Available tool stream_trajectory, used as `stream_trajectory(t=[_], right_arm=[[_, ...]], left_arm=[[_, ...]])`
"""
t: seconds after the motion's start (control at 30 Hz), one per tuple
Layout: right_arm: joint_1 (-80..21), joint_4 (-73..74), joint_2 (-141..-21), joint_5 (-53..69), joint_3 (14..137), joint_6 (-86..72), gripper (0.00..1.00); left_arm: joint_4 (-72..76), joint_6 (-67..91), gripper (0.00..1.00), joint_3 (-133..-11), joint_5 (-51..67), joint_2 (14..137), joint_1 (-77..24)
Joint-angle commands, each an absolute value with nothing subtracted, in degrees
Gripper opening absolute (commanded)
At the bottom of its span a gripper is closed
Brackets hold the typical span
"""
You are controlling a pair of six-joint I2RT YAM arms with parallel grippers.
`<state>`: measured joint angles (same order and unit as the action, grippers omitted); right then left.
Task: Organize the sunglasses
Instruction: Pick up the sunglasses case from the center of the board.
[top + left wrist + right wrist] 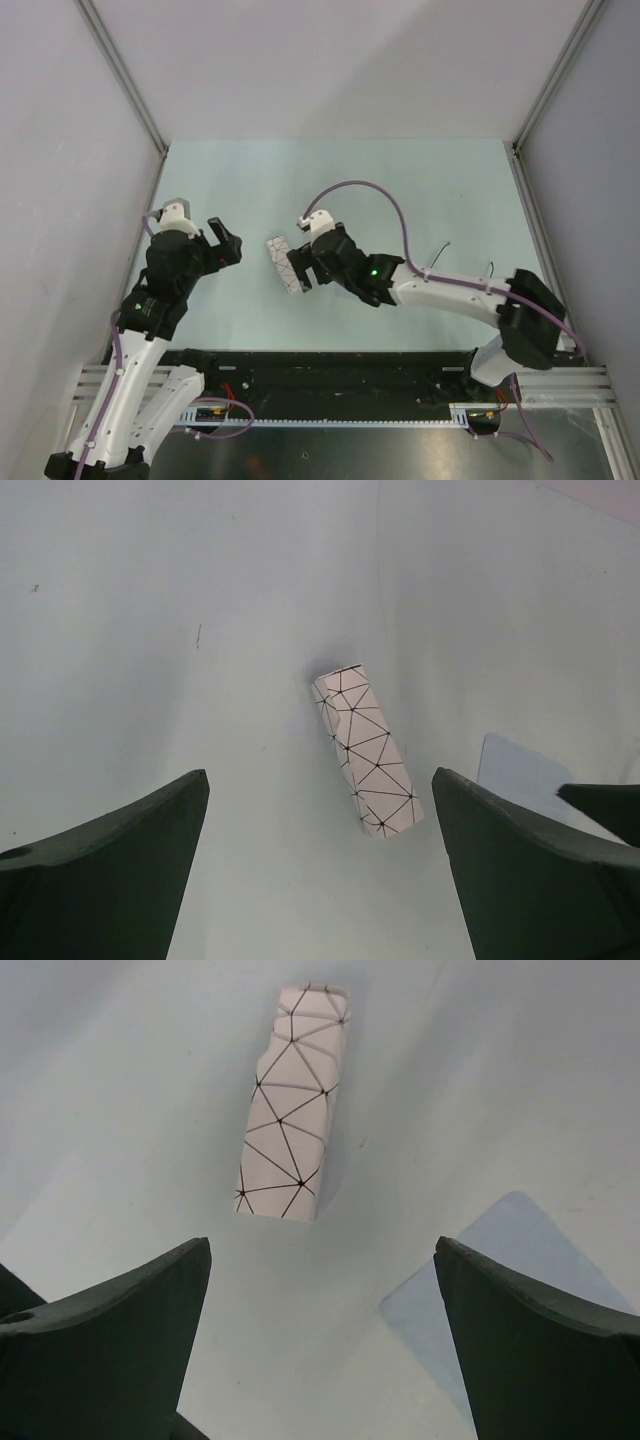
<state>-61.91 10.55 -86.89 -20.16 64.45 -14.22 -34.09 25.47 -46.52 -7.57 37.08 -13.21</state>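
A pink case [366, 750] with black lines is seen lying on the table [150, 600]. It is flanked, untouched, by the two open grippers.

Sunglasses case [286, 264]: pale pink, crossed by thin black lines forming irregular triangles. Table [400, 190] under the case: plain pale mint green. Left gripper [226, 243] and right gripper [322, 1260], on either side of the case: black, with matte charcoal fingers [120, 1340]. Left arm [150, 300] and right arm [450, 290]: black and white segments. Cables [370, 188]: lilac. Indicator light [373, 270], right of the case: green.
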Motion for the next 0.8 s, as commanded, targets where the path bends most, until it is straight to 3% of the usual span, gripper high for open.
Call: stream_trajectory(t=[0.0, 0.17, 0.77], right_arm=[[-61.4, 1.6, -93.5, -16.5, 66.1, -13.2, 1.0], [-61.3, 0.6, -103.6, -14.2, 70.1, -13.7, 1.0], [-62.8, 3.3, -117.0, -13.9, 79.0, -14.9, 0.96]], left_arm=[[-34.2, 26.2, 1.0, -45.8, -9.7, 36.6, -12.9], [-34.1, 25.8, 1.0, -44.1, -9.4, 36.9, -12.8], [-34.0, 25.1, 1.0, -42.2, -9.1, 37.0, -12.4]])
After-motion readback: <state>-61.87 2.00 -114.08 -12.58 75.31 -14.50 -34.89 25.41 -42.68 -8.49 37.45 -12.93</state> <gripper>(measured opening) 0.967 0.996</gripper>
